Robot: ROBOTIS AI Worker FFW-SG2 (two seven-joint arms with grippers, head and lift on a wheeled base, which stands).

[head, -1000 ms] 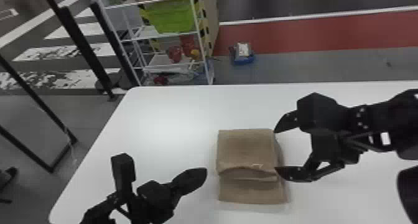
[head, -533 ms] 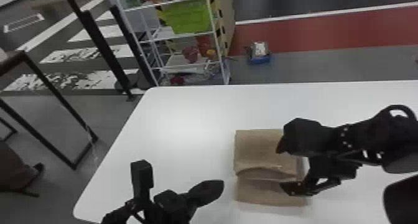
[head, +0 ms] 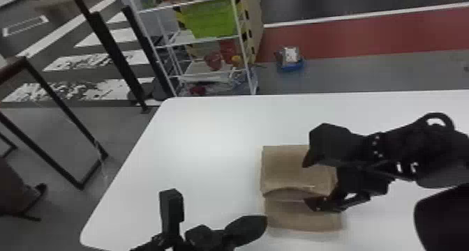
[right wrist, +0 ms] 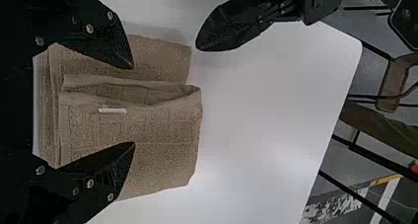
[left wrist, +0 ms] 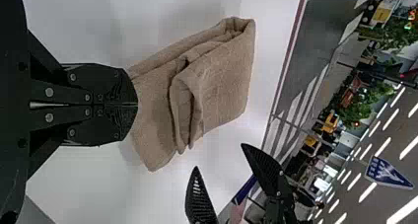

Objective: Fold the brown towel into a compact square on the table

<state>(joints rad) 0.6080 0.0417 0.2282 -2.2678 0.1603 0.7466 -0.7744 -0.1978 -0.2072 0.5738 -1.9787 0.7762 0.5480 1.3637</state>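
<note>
Here the empty right gripper (head: pixel 307 184) gapes wide over the towel (head: pixel 279 170); the closed, empty left gripper (head: pixel 263 223) sits near it, a rack (head: pixel 206 41) beyond.

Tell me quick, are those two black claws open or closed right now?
Left gripper: closed, nothing seen between its fingers.
Right gripper: open, fingers spread over the brown towel, not clamped on it.
</note>
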